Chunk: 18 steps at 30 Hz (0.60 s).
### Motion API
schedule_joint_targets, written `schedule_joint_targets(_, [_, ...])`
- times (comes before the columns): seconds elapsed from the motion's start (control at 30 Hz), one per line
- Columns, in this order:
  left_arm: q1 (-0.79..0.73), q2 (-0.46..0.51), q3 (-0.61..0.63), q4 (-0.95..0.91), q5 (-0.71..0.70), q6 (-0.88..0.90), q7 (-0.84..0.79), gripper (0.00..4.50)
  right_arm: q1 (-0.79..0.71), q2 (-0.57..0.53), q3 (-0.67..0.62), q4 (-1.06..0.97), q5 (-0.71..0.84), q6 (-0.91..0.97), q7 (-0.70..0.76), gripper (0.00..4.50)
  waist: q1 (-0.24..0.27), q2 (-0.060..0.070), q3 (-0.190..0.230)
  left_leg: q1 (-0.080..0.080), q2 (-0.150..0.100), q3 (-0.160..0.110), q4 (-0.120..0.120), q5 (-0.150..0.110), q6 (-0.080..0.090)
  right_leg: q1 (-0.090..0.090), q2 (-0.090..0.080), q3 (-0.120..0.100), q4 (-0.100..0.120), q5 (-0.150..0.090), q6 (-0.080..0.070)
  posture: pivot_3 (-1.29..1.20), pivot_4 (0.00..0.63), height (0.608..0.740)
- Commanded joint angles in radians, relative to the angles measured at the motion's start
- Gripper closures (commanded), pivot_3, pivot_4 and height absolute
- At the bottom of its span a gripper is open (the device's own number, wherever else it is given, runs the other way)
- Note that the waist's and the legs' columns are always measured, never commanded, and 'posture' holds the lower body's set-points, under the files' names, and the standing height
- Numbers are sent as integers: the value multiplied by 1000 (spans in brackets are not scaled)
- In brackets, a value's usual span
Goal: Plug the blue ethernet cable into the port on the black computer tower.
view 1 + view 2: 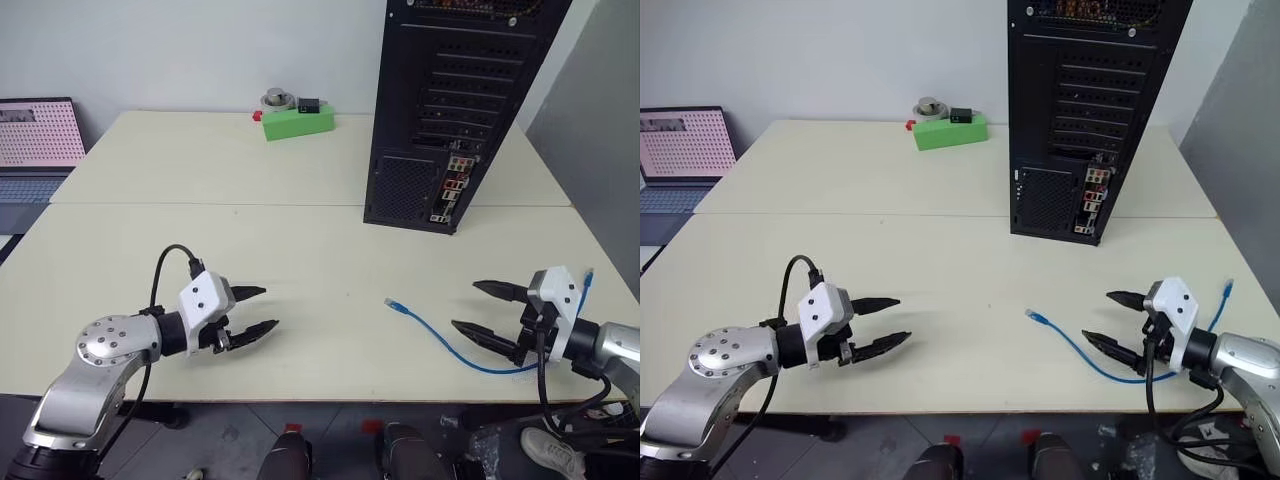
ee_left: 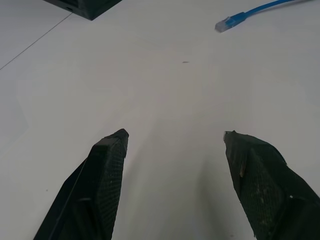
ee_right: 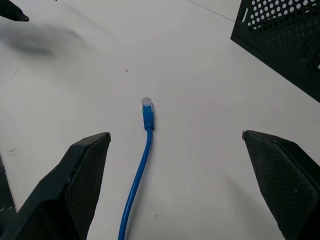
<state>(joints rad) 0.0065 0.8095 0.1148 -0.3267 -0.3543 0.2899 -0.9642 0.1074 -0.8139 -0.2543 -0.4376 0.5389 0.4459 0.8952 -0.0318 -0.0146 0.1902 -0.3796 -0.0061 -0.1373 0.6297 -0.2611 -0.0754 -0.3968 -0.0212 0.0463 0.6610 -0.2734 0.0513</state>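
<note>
Blue ethernet cable (image 1: 450,345) showing bright blue w/ clear plug tip. Black computer tower (image 1: 450,110) showing black, perforated mesh grille, small red/white connector bits. Table (image 1: 200,250) looking pale cream. Block (image 1: 297,121) at far edge showing bright green. Laptop screen (image 1: 38,132) showing pink dotted grid. Gripper fingers (image 1: 250,293) black, w/ white housings.

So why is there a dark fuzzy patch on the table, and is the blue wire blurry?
In the right wrist view the fuzzy patch is a soft shadow cast by the left end effector on the table; the blue ethernet cable looks sharp there. In the left wrist view its plug is a bit soft, and faint shadows lie beneath the black fingers.
</note>
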Motion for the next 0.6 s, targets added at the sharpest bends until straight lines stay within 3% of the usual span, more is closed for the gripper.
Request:
schedule_joint_targets(0.03, [0,8,38,-48,-40,10,-6,1238,-9,-17,-23,-22,1,-10,11,14,0,0,0,0,0,0,0,0,0,0,0,0,0,0,0,0,150,740])
schedule_joint_targets(0.6, [27,27,-47,-112,-14,31,-40,1238,10,-24,7,-90,1,45,-15,14,0,0,0,0,0,0,0,0,0,0,0,0,1,0,0,0,150,740])
